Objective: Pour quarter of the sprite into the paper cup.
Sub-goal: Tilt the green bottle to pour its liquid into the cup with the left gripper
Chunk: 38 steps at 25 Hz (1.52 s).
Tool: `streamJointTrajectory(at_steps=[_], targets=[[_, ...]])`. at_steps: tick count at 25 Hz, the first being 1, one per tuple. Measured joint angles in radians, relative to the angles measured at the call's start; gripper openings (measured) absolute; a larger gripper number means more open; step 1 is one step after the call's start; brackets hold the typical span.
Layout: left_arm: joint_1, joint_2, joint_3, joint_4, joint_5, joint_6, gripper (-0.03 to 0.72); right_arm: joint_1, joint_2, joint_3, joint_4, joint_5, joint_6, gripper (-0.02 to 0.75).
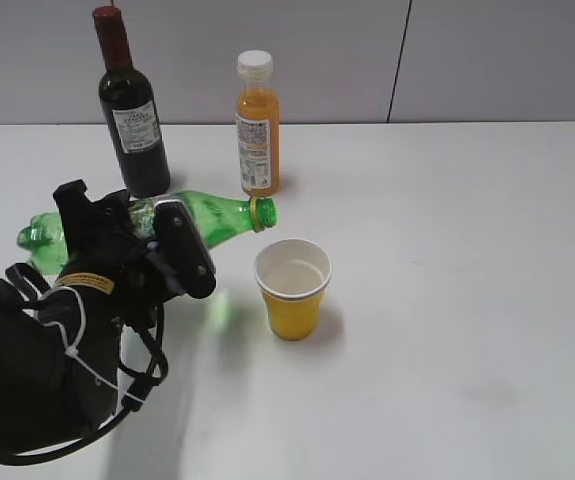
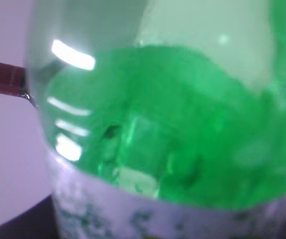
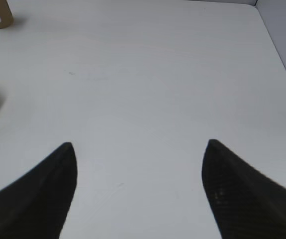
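Sprite (image 1: 212, 217) horizontal | left end effector (image 1: 137, 240) gripping it | mouth above paper cup (image 1: 292, 288)

The translucent green plastic bottle (image 2: 182, 129) fills nearly the whole frame, blurred by closeness. Its green-white label band (image 2: 147, 216) runs along its lower edge; a dark red rod-like shape (image 2: 1, 78) pokes out behind its left side.

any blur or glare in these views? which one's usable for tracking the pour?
Left wrist view: sprite bottle fills the frame, soft focus, white glare streaks on its left. Exterior view: sharp, soft shadows; bottle mouth and paper cup both clear, so the most usable. Right wrist view: sharp, but only open end effector over the table.
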Motion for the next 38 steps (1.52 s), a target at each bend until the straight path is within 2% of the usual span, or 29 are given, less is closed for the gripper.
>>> streamJointTrajectory(at_steps=[25,38], targets=[[0.000,0.000,0.000,0.032,0.000,0.170,0.447,0.000,0.000,0.000,0.000,0.000,0.001,0.591],[0.000,0.000,0.000,0.033,-0.001,0.219,0.447,0.000,0.000,0.000,0.000,0.000,0.001,0.591]])
